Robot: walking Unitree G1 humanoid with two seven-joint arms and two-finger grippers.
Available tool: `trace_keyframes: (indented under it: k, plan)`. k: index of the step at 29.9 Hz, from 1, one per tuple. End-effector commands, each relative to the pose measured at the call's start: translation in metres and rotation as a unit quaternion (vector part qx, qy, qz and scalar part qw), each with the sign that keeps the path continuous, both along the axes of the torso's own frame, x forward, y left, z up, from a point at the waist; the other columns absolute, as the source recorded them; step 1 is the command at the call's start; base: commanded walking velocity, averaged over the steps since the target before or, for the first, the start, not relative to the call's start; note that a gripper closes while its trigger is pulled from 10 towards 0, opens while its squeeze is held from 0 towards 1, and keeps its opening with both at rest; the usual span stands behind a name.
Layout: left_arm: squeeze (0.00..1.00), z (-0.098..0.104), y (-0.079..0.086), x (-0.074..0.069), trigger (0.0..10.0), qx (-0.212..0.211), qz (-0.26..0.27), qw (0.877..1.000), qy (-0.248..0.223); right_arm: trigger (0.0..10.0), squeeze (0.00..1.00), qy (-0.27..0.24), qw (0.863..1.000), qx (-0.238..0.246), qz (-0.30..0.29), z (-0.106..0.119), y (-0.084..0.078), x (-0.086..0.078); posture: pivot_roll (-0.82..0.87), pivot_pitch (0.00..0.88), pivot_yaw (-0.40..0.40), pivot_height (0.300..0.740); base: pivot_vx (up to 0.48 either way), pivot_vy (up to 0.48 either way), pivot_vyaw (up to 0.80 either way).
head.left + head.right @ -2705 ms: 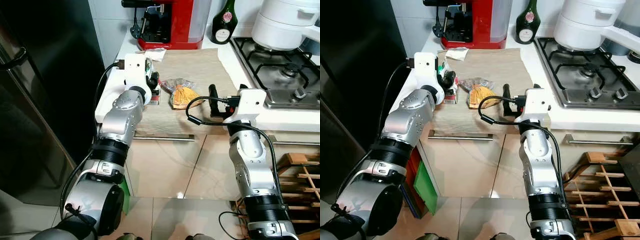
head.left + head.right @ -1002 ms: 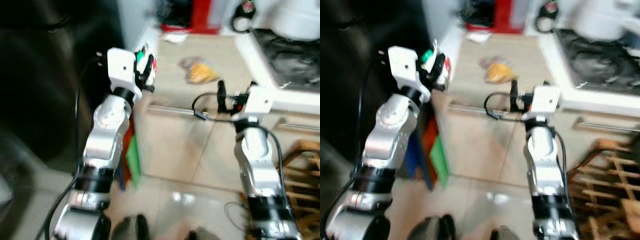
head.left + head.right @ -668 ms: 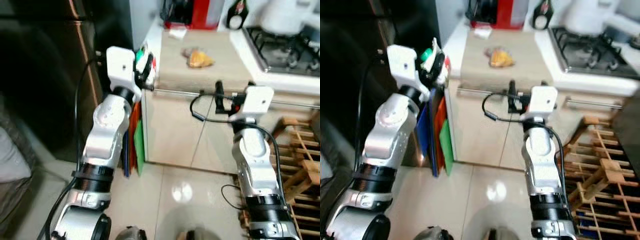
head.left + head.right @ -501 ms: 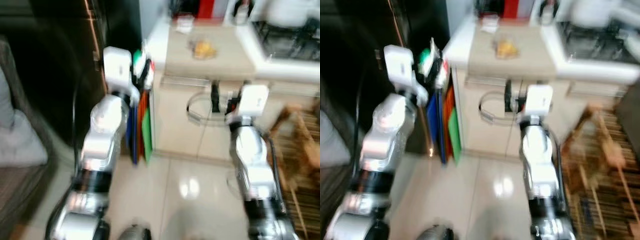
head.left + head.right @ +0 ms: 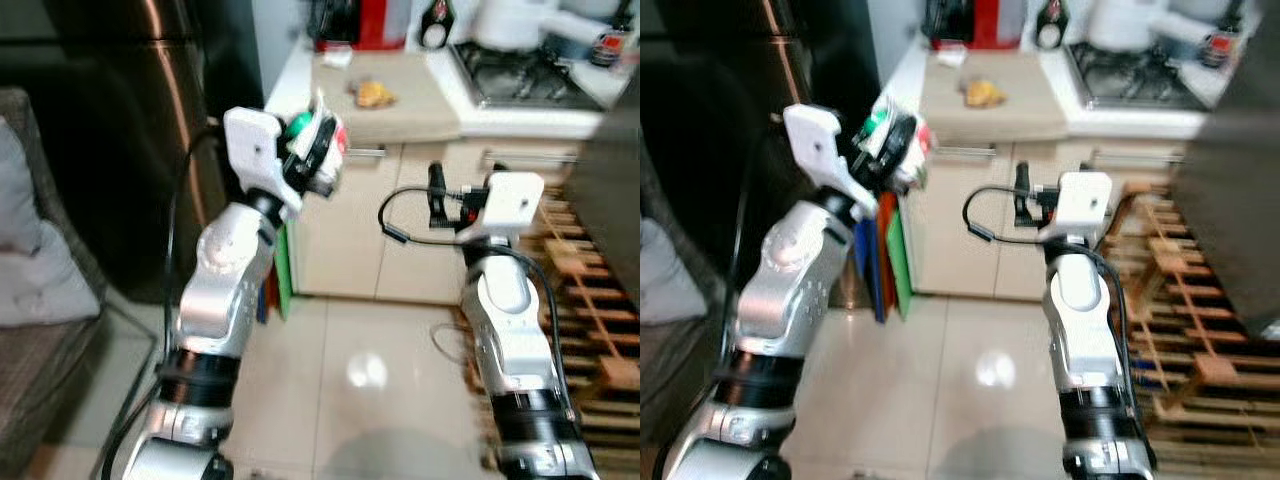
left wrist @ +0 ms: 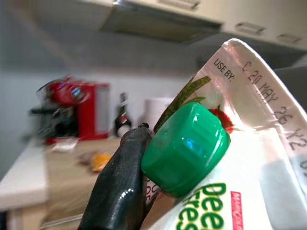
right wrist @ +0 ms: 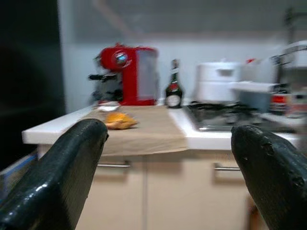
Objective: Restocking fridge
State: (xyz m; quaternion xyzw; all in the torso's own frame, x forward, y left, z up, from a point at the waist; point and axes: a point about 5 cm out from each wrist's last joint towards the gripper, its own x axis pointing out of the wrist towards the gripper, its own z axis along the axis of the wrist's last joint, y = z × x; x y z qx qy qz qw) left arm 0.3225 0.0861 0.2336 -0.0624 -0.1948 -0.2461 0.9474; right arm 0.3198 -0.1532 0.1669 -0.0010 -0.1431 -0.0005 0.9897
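The left gripper (image 5: 318, 160) is raised at chest height, its black fingers (image 6: 120, 191) closed around a white carton (image 6: 249, 182) with a green screw cap (image 6: 186, 148) and a printed use-by date. The right gripper (image 7: 168, 158) is held forward at mid height with its fingers (image 7: 53, 172) spread wide and holding nothing. Below both arms lies a glossy beige tiled floor (image 5: 350, 370). Beyond them stands a cream cabinet (image 5: 350, 240) with bar handles; coloured boards (image 5: 885, 260) stand beside its end. On the countertop (image 5: 400, 100) lies a yellow food packet (image 5: 372, 94). Farther back are a red coffee machine (image 7: 127, 72), a dark bottle (image 7: 173, 88) and a gas hob (image 5: 520, 85). A dark fridge (image 5: 130, 130) stands on the robot's left.
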Motion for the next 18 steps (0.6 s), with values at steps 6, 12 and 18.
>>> trace_keyframes:
  k: [6,12,18]
  plan:
    - [0.0,0.0031,-0.0059,-0.0053,10.0,-0.002,-0.027,1.0,-0.009,10.0,0.0,0.0,1.0,0.002,-0.005,0.0017,-0.0055,0.0012,-0.12,0.0,0.05,0.74,0.0,-0.472,0.0]
    - [0.0,0.0025,-0.0056,-0.0052,10.0,-0.002,-0.028,1.0,-0.006,10.0,0.0,0.001,1.0,0.003,-0.004,0.0013,-0.005,0.0013,-0.12,0.0,0.049,0.74,0.0,-0.472,0.0]
    - [0.0,0.0018,-0.0059,-0.0053,10.0,0.0,-0.03,1.0,-0.004,10.0,0.0,0.004,1.0,0.003,-0.003,0.0,-0.0049,0.0011,-0.12,0.0,0.05,0.74,0.0,-0.472,0.0]
